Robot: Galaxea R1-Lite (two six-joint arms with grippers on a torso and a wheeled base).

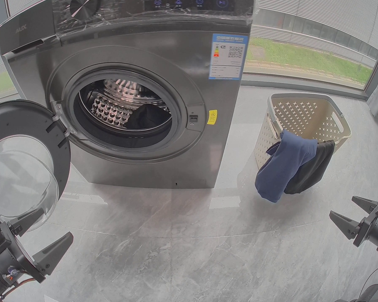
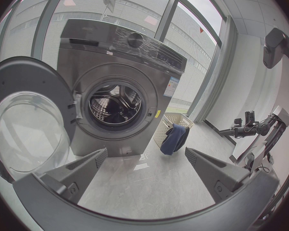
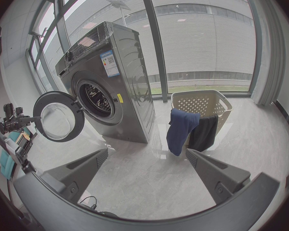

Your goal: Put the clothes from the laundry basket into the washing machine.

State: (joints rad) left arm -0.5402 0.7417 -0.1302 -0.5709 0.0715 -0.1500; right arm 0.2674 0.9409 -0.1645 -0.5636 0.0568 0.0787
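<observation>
Notably, head view reveals dark garment (image 1: pixel 149 117) in drum (image 1: pixel 113 103).

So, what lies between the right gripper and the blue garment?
Nothing: only bare floor separates the right gripper from the blue garment, as the head and right wrist views show.

The grey washing machine (image 1: pixel 164 47) stands ahead of me, slightly to the left, its round glass door (image 1: pixel 23 168) swung wide open to the left. A dark garment (image 1: pixel 149 117) lies in the drum. To its right, the cream laundry basket (image 1: pixel 308 98) stands upright. A blue garment (image 1: pixel 286 164) and a black garment (image 1: pixel 314 168) hang over its near rim, touching.
</observation>
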